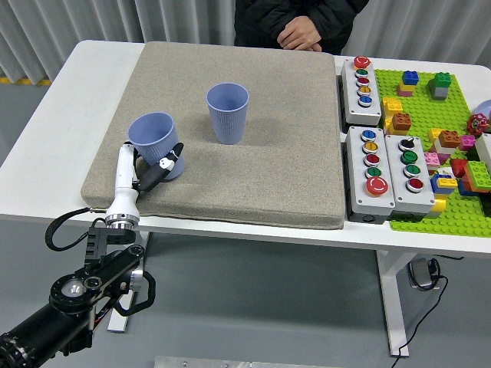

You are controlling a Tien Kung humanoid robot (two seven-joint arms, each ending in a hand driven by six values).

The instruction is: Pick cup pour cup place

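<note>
The left hand (150,170) is clamping its fingers around the near blue cup (154,142), tilting it on the grey mat (253,176).

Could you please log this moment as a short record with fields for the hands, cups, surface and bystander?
left hand: shut on near cup
near cup: tilted, at mat's left
far cup: upright, apart, untouched
mat: grey, under both cups
right hand: not in view
person: far side, hands clasped
</note>
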